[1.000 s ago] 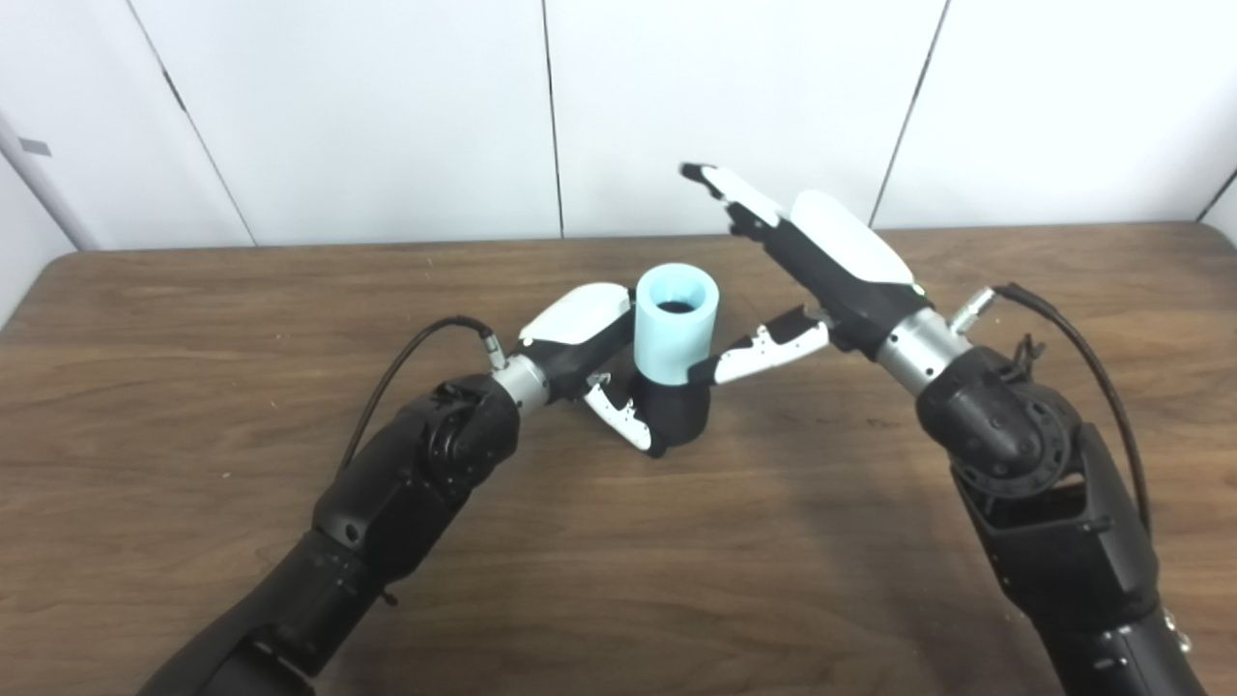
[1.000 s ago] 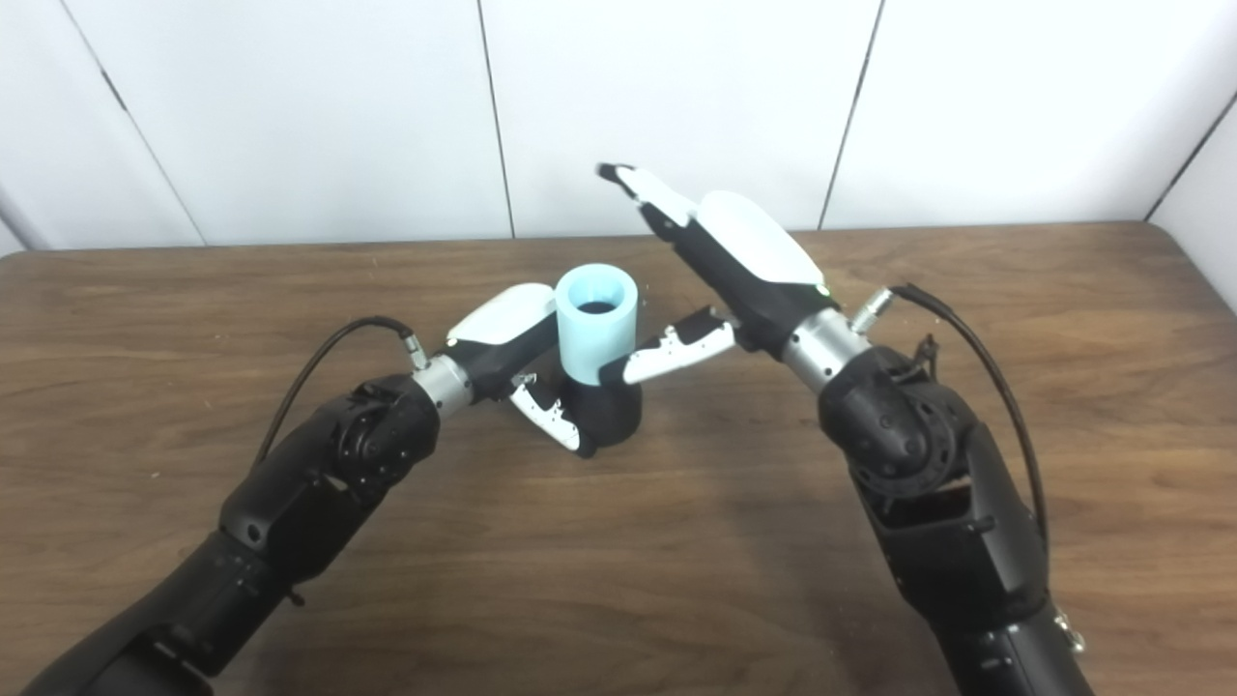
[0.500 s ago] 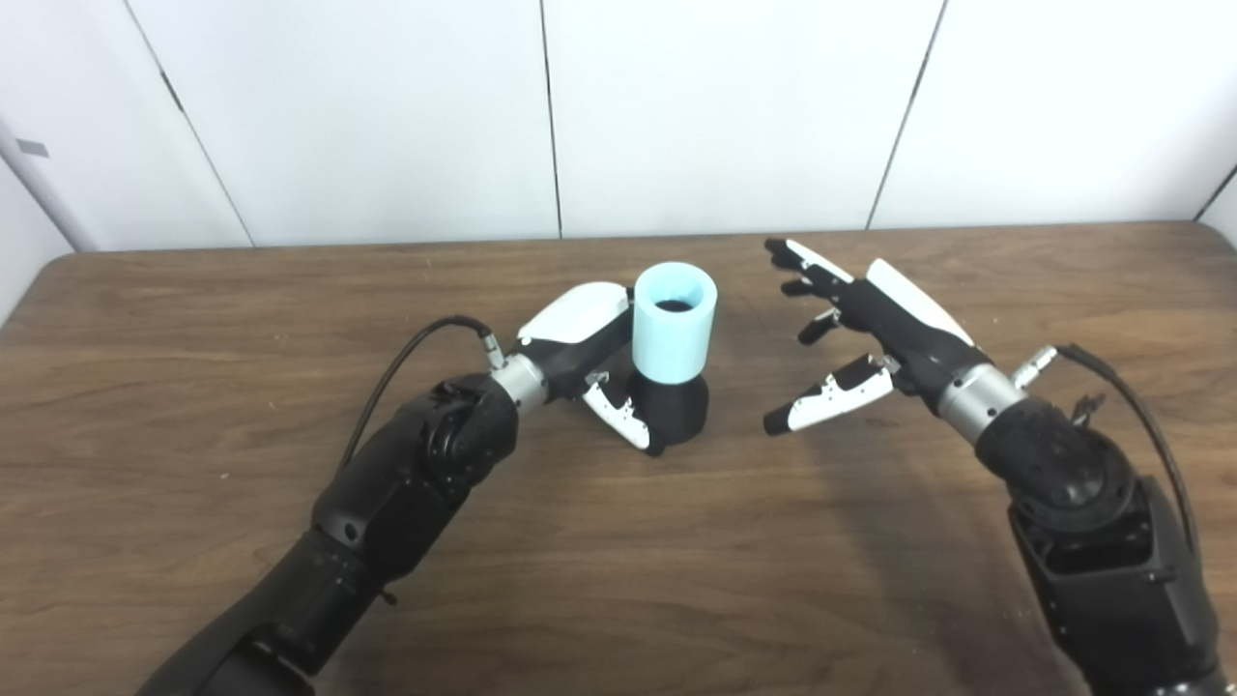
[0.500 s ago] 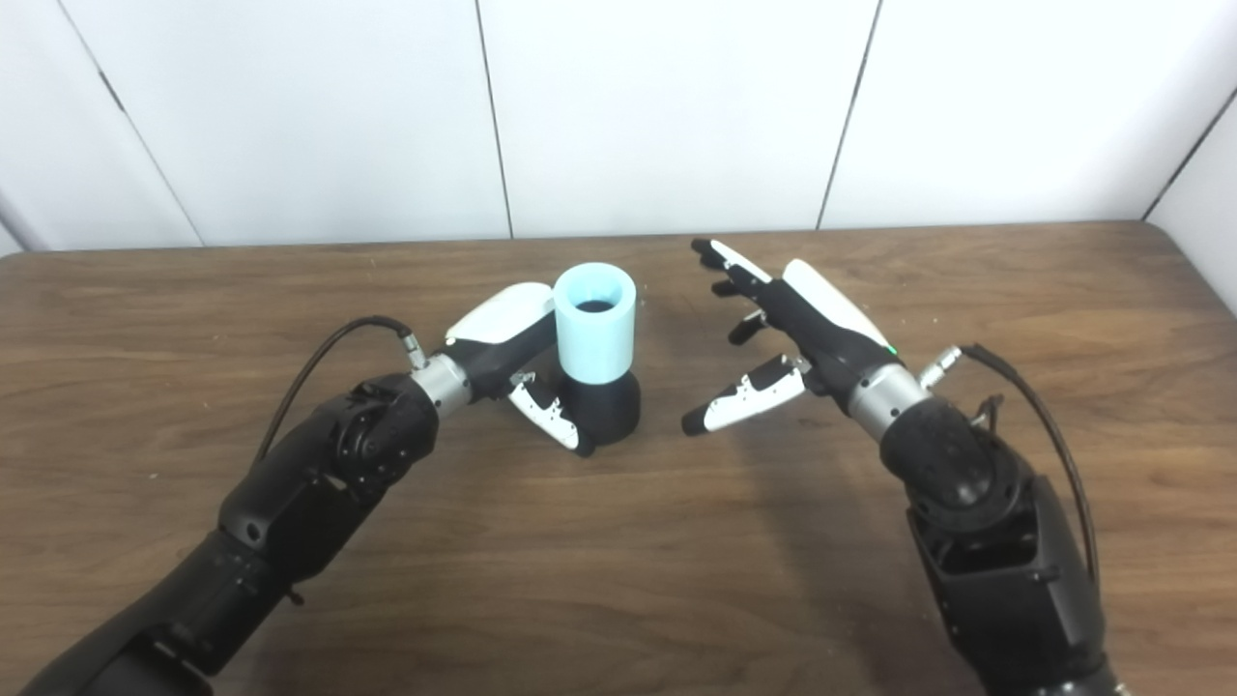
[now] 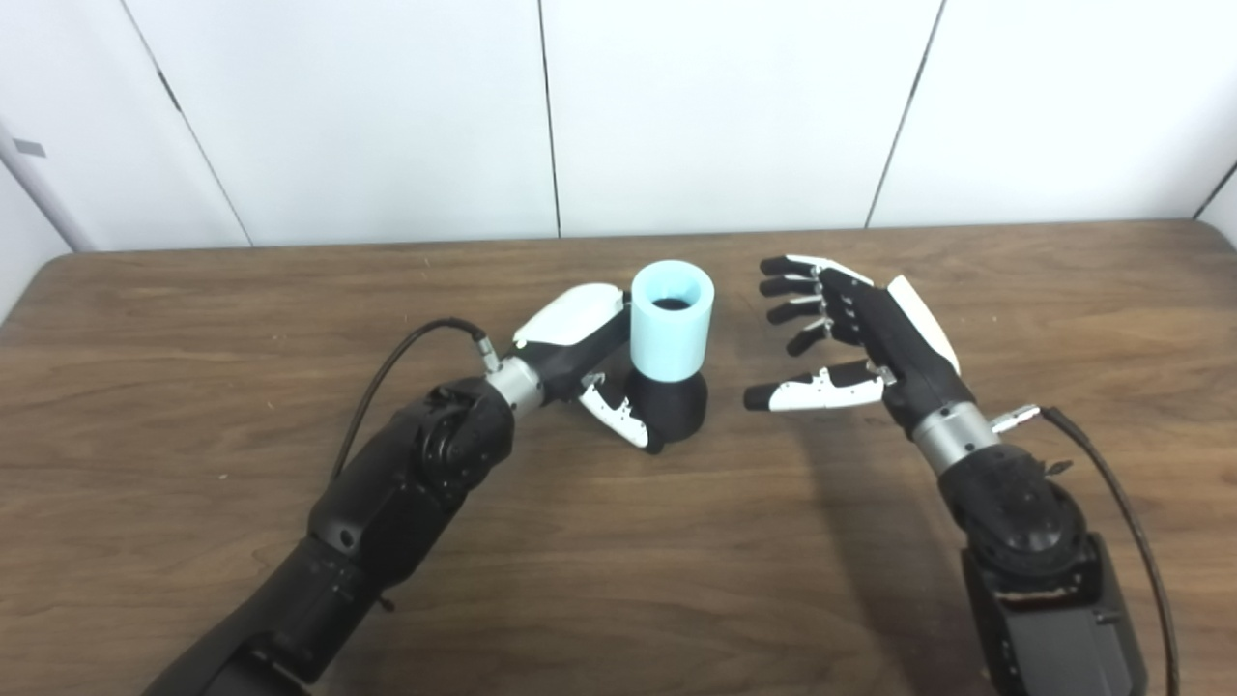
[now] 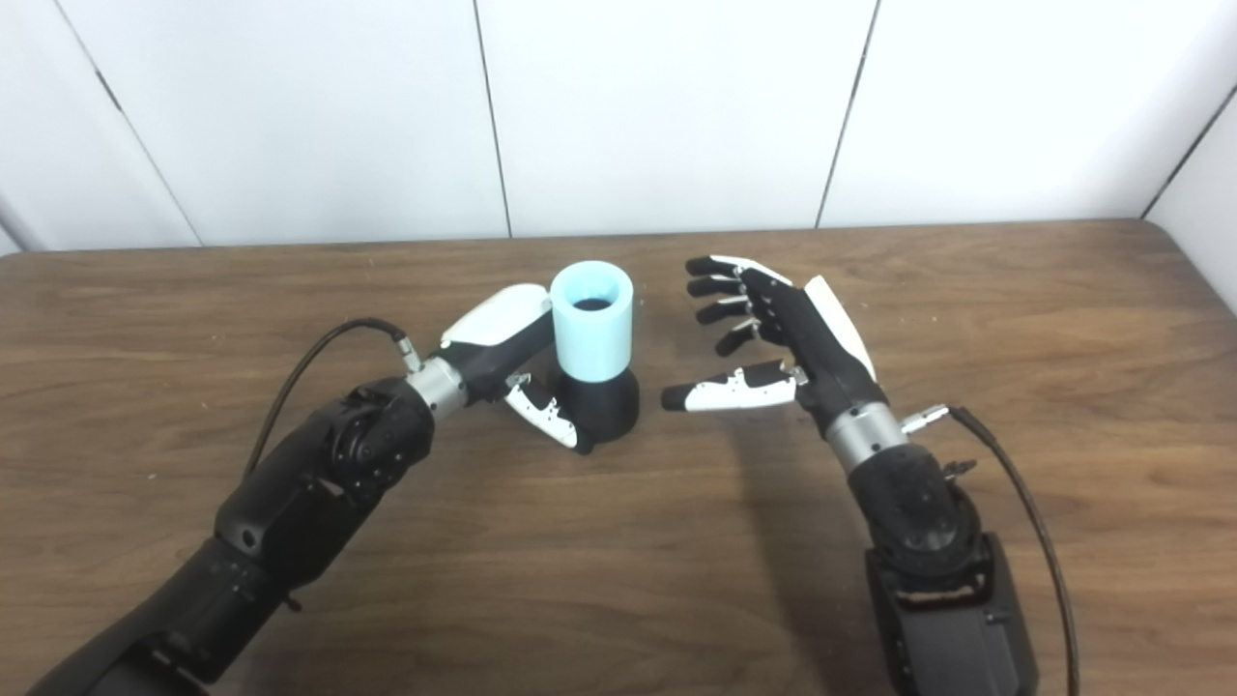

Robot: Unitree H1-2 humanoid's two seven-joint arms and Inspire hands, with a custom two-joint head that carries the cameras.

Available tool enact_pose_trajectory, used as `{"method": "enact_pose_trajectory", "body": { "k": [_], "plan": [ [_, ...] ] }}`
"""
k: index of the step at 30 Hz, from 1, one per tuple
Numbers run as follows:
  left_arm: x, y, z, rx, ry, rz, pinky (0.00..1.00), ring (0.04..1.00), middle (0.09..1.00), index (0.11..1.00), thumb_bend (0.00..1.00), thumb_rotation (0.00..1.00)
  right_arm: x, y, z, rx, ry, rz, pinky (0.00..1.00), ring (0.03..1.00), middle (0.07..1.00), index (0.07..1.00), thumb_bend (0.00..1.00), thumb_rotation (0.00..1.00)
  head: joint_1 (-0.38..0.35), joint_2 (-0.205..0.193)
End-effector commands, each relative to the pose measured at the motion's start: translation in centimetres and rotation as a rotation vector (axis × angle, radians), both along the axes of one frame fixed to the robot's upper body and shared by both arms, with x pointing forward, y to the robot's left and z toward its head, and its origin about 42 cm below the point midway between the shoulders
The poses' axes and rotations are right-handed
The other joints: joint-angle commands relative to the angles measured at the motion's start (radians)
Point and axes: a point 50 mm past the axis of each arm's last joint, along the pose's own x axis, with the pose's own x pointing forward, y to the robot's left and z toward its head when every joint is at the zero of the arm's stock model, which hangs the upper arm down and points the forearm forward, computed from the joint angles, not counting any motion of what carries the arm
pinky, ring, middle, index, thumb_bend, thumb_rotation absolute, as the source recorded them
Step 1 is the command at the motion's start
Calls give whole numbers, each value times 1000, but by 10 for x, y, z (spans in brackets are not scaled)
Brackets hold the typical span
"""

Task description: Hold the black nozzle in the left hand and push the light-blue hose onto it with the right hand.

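Light-blue hose (image 5: 672,324) sits on nozzle (image 5: 674,411), probably rubbery; left hand (image 5: 589,362) clasps the base, right hand (image 5: 850,333) spread, empty.

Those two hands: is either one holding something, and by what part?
The left hand grips the black nozzle around its wide base, with the light-blue hose standing on top. The right hand is open beside it, holding nothing.

The left hand (image 5: 589,362) sits just left of frame centre, fingers curled closed in a grip, its black forearm running down to the lower left corner. The right hand (image 5: 855,333) hovers right of centre, holding nothing, fingers spread and pointing left, thumb extended below them, forearm rising from the lower right.
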Motion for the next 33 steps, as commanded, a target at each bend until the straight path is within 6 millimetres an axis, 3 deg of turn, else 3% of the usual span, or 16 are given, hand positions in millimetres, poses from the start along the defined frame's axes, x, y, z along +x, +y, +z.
{"method": "enact_pose_trajectory", "body": {
  "k": [1,6,12,13,15,22,24,28,33],
  "plan": [
    [4,30,-15,98,62,76,995,972,967,947,993,242,1,0,17,22,-103,3,503,685,769,784,765,34,1,1],
    [3,30,-9,92,21,87,1000,986,970,979,1000,241,1,-7,19,-8,-111,11,503,684,775,785,768,46,0,3],
    [1,32,-8,99,-8,95,1000,967,946,952,993,214,1,-10,21,-20,-110,12,503,685,779,786,768,42,-2,4],
    [2,34,-9,102,-20,99,999,948,925,932,908,173,0,-11,21,-21,-109,13,504,684,780,786,769,43,-2,4],
    [2,37,-9,107,-37,105,976,923,898,910,838,132,0,-12,21,-22,-108,14,507,685,783,787,769,44,-2,4],
    [-2,56,16,44,-71,187,924,870,832,843,809,54,-1,-16,21,-17,-109,15,523,689,787,794,773,49,21,2],
    [-7,64,20,-43,-83,260,880,823,793,803,795,31,-1,-16,20,-17,-111,12,523,689,787,795,769,20,37,1],
    [-21,73,20,-259,-109,439,611,701,687,707,692,2,0,-18,17,-8,-114,-1,524,690,788,795,762,0,57,-5],
    [-34,76,19,-428,-128,562,578,667,655,691,635,0,-4,-21,15,29,-120,-22,522,692,792,798,756,0,94,-15]
  ]
}}
